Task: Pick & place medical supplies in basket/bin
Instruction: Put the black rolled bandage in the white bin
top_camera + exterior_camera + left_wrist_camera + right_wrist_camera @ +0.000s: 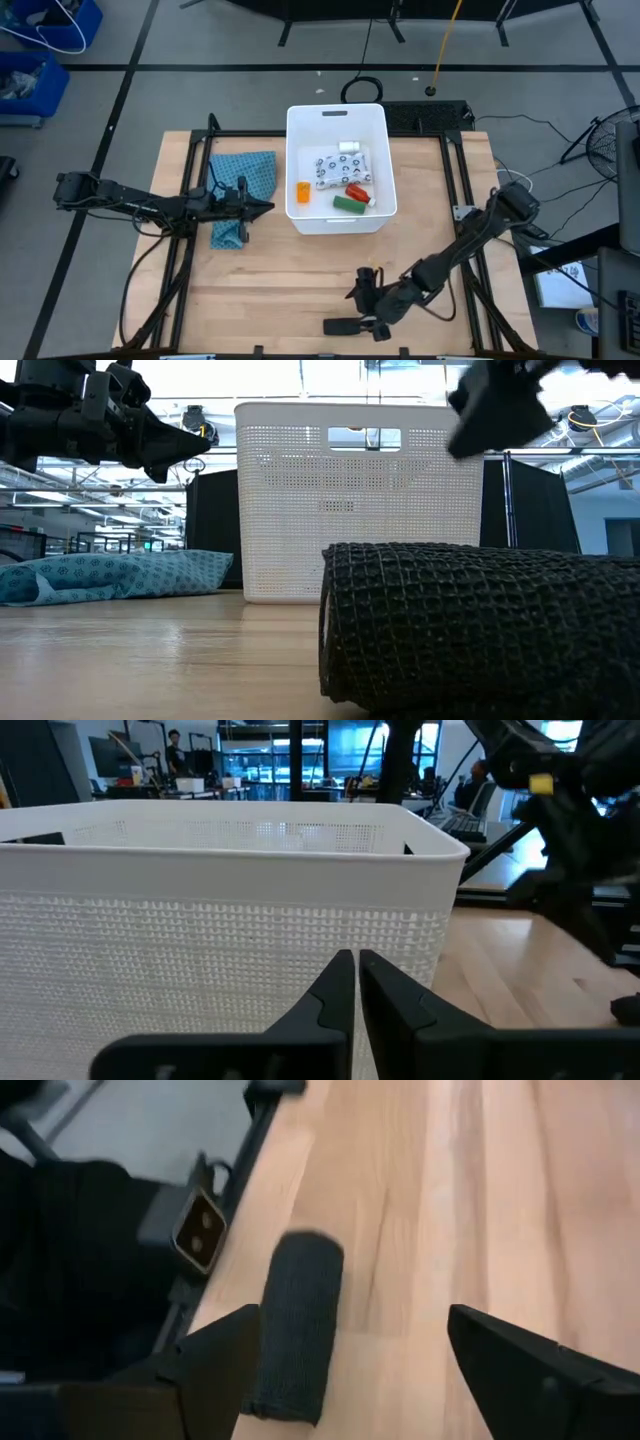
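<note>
The white bin (336,225) stands at the table's middle. It holds the dotted white packet (340,165), white roll (349,147), orange bottle (303,190), red white-capped bottle (358,192) and green block (347,204). The black oblong bar (343,326) lies flat near the table's near edge and fills the low view's foreground (480,625). My right gripper (364,308) is open above it. In the right wrist view the bar (297,1325) shows between the spread fingers (360,1325), nearer one of them. My left gripper (266,207) is shut, in the air just left of the bin (230,920).
A teal patterned cloth (240,190) lies left of the bin, under my left arm. Black frame rails (190,250) run along the table's left and right sides. Bare wood (280,280) lies between the bin and the near edge.
</note>
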`<state>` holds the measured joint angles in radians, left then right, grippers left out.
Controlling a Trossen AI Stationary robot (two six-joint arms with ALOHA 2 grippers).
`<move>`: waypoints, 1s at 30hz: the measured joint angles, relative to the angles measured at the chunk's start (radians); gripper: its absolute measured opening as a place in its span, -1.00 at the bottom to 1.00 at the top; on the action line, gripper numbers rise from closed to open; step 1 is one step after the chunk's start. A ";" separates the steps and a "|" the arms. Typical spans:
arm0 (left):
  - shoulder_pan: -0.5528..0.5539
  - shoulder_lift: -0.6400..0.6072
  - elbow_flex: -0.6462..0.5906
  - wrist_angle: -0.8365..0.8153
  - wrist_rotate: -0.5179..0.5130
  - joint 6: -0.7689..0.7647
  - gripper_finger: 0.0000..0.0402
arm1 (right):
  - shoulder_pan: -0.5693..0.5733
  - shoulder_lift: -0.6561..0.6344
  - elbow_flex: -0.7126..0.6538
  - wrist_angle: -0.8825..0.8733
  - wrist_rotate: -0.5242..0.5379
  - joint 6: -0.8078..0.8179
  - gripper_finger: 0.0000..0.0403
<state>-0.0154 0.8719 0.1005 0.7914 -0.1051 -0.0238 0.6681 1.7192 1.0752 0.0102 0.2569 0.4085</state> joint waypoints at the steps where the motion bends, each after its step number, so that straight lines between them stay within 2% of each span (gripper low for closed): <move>1: 0.000 0.000 0.000 0.001 0.000 0.001 -0.92 | -0.001 0.014 0.000 0.000 -0.012 0.005 0.59; 7: 0.000 0.000 0.000 0.000 0.000 0.003 -0.98 | -0.001 0.069 0.000 0.024 -0.127 0.024 0.67; 12: 0.000 0.000 0.000 0.000 0.000 0.017 -0.88 | 0.002 0.079 -0.001 0.024 -0.156 0.036 0.67; 22: 0.000 0.000 0.000 -0.002 0.000 -0.036 -0.79 | 0.002 0.079 -0.001 0.052 -0.085 0.129 0.67; 26: 0.000 0.000 0.000 -0.002 -0.001 -0.038 -0.79 | 0.026 0.080 -0.001 0.101 -0.017 0.161 0.67; 30: 0.000 0.000 0.000 -0.002 -0.001 -0.038 -0.79 | 0.054 0.113 -0.001 0.104 0.104 0.202 0.67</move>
<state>-0.0158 0.8722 0.1005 0.7898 -0.1059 -0.0616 0.7219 1.8320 1.0740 0.1139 0.3612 0.6109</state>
